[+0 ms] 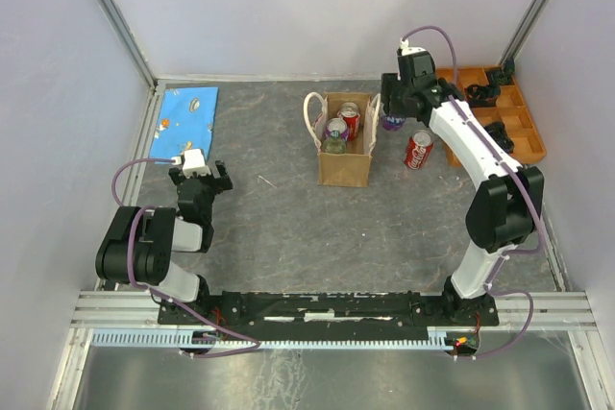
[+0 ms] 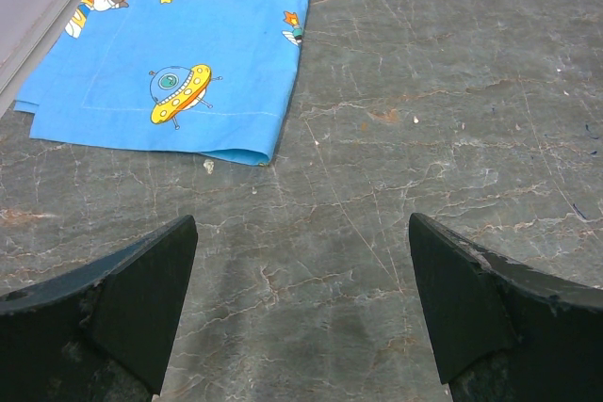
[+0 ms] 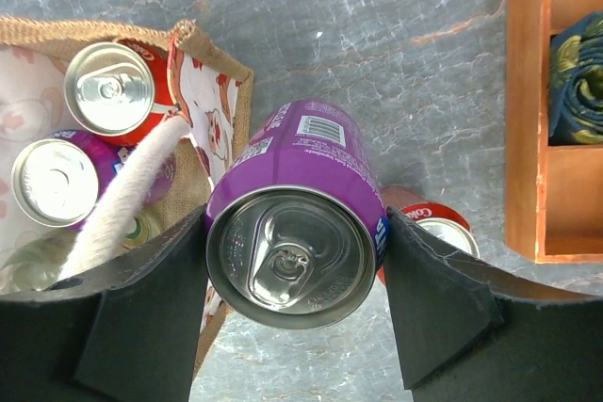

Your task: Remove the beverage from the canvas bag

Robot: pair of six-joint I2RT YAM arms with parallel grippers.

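The tan canvas bag (image 1: 348, 162) with cream loop handles stands mid-table; it also shows in the right wrist view (image 3: 221, 91). Inside it are a red can (image 3: 109, 88), a purple can (image 3: 55, 182) and a clear, greenish bottle (image 1: 333, 146). My right gripper (image 3: 294, 261) is shut on a purple can (image 3: 292, 223), held just right of the bag's mouth; it also shows in the top view (image 1: 391, 122). A red can (image 1: 418, 151) stands on the table to the right of the bag. My left gripper (image 2: 301, 313) is open and empty over bare table at the left.
A blue cartoon-print cloth (image 1: 188, 114) lies at the back left. An orange compartment tray (image 1: 519, 127) with dark items stands at the back right, close to my right arm. Walls close in the table at both sides and at the back.
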